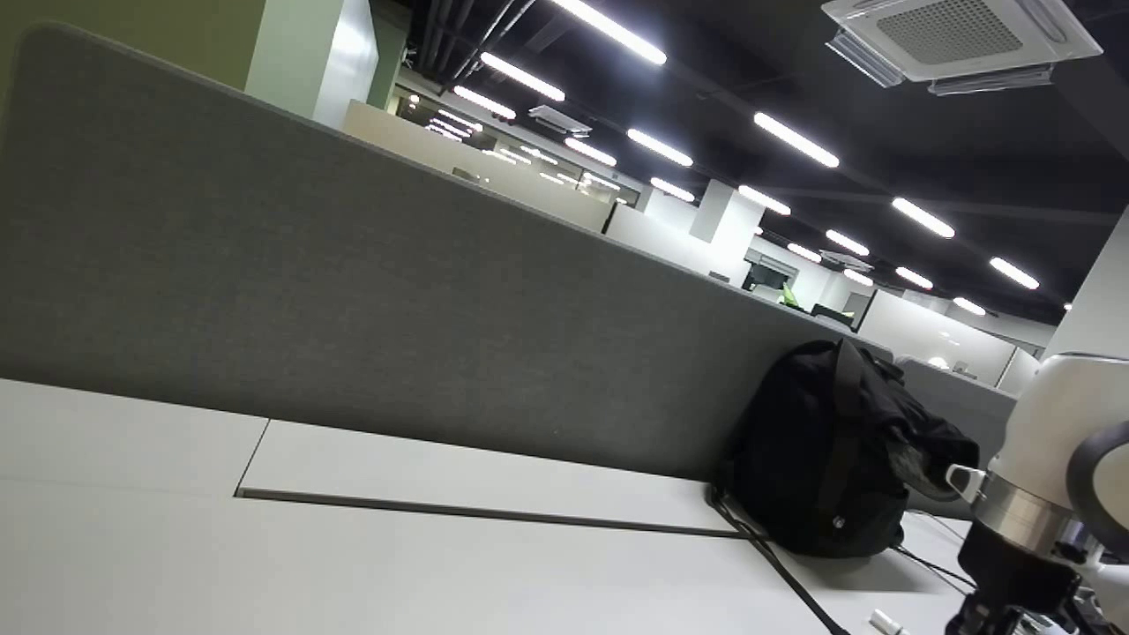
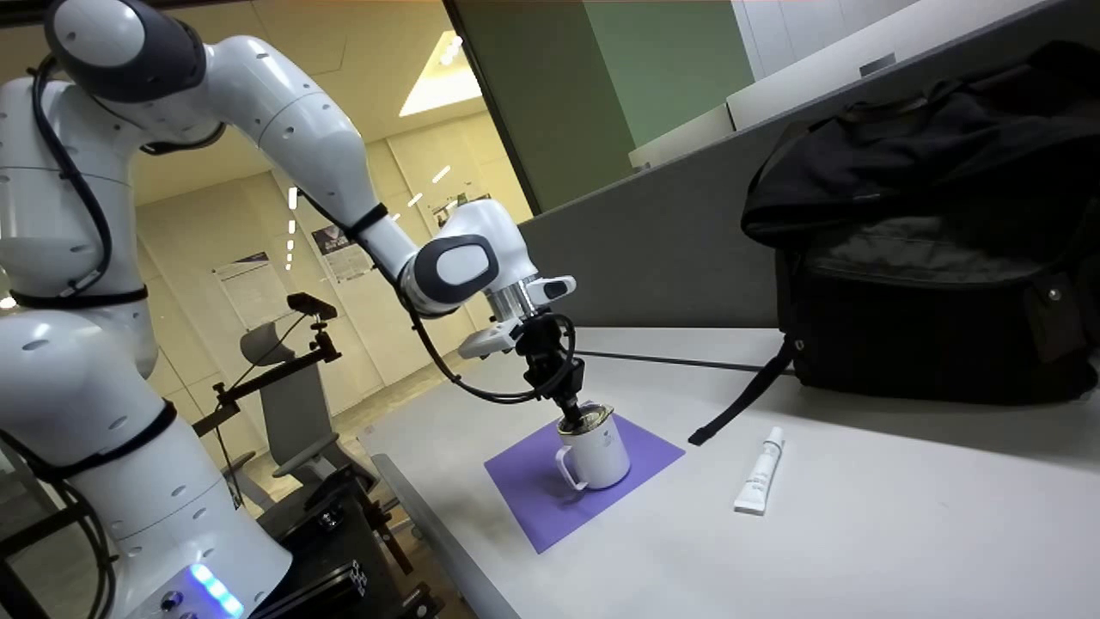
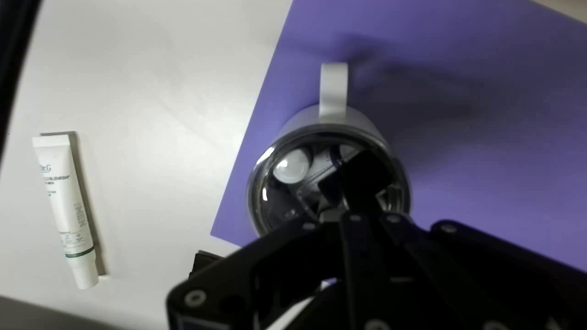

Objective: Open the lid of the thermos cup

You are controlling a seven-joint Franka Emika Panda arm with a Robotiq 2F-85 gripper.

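Note:
The thermos cup is a white mug standing upright on a purple sheet; its handle points toward the robot's side. In the wrist view the cup is seen from above, handle at the top. A shiny, see-through round lid covers its mouth and also shows in an exterior view. My gripper points down onto the lid, fingertips close together at its middle right. It also shows in an exterior view. Whether a lid part is between the fingertips is hidden.
A white tube lies on the white table beside the sheet, also in the wrist view. A black backpack stands behind it, its strap trailing on the table. A grey partition borders the table.

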